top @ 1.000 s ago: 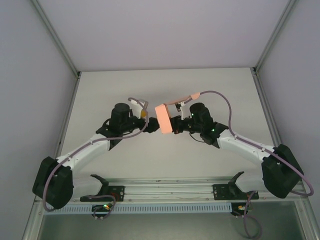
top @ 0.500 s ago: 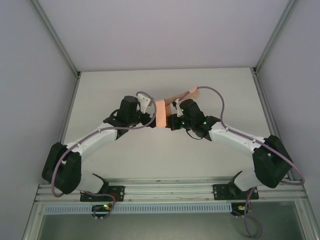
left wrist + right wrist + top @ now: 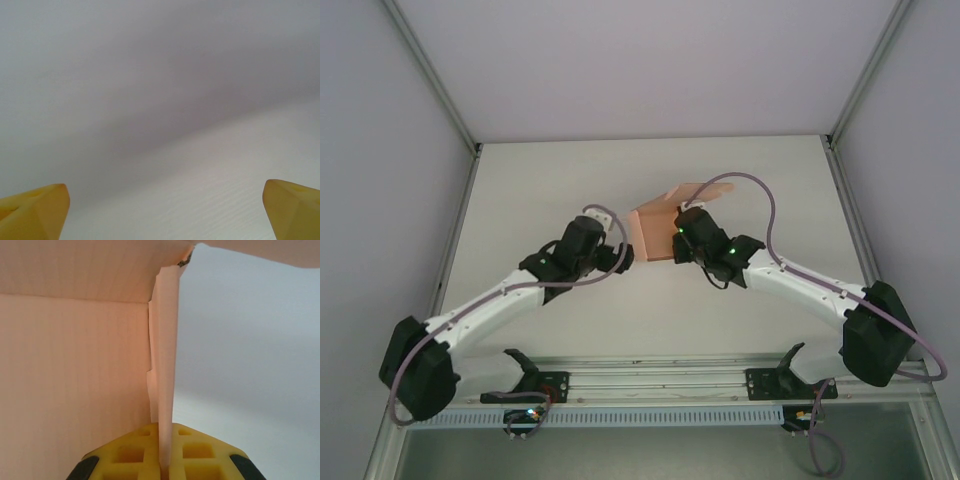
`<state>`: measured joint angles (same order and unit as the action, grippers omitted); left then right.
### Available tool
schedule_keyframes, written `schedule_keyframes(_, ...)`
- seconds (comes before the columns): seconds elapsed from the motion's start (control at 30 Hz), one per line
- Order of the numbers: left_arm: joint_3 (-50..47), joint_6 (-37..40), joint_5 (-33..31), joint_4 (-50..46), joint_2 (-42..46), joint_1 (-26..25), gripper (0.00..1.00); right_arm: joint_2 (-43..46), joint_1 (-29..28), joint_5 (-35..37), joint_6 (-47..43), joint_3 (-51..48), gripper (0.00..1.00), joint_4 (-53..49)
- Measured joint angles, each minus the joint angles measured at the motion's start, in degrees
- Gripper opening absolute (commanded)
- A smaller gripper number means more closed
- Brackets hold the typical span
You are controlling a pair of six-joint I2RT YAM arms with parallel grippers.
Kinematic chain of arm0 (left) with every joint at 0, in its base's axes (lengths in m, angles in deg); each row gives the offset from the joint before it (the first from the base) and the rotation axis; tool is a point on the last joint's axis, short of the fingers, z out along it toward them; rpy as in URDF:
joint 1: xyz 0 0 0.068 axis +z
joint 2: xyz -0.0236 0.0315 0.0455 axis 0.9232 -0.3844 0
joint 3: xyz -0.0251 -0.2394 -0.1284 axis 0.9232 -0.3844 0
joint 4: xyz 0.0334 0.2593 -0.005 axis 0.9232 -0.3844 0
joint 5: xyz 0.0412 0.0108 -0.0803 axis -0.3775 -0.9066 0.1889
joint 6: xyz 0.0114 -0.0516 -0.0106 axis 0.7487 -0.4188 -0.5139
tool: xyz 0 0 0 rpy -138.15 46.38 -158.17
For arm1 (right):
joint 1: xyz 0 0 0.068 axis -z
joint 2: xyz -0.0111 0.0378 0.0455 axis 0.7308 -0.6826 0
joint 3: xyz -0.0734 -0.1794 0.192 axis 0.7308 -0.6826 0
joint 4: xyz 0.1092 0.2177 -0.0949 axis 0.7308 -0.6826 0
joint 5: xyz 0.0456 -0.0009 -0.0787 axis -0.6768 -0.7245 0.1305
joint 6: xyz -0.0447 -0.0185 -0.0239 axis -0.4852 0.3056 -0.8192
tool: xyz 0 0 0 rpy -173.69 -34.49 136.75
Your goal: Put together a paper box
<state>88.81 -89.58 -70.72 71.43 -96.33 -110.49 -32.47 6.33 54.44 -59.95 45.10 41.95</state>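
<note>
Paper box [image 3: 655,232], of salmon-pink card and partly folded, is held up over the middle of the table [image 3: 550,180]. One flap is seen reaching back and to the right in the top view. In the right wrist view a thin wall of the paper box [image 3: 75,365] is seen edge-on, with a broad panel to its left and another across the top. That wall is pinched between the yellow pads of the right gripper [image 3: 162,460], whose jaws are pressed together on it. The right gripper [image 3: 672,243] is placed at the box's right side. The left gripper [image 3: 623,258] is set near the box's lower left corner, its jaws spread wide. Pale table surface is seen between the fingers of the left gripper [image 3: 165,210].
</note>
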Motion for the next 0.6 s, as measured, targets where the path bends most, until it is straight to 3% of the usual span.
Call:
schedule_keyframes(0.13,-2.64,-5.07,-5.51,-7.5,4.13,0.57,1.0,0.13,0.83,4.42,-0.17,-1.14,0.0,-4.07)
schedule_keyframes(0.27,-5.4,-7.39,-6.67,-10.1,8.44,1.7,1.0,-2.12,0.83,5.95,1.09,-1.31,0.0,-6.27)
schedule_keyframes(0.53,-6.08,-8.2,-6.86,-10.19,10.67,2.38,1.0,-18.6,0.59,5.31,5.92,0.11,0.0,-8.31)
schedule_keyframes(0.6,-6.08,-8.2,-6.84,-10.16,10.67,2.45,1.0,-21.49,0.57,4.55,7.1,1.62,0.06,-8.92)
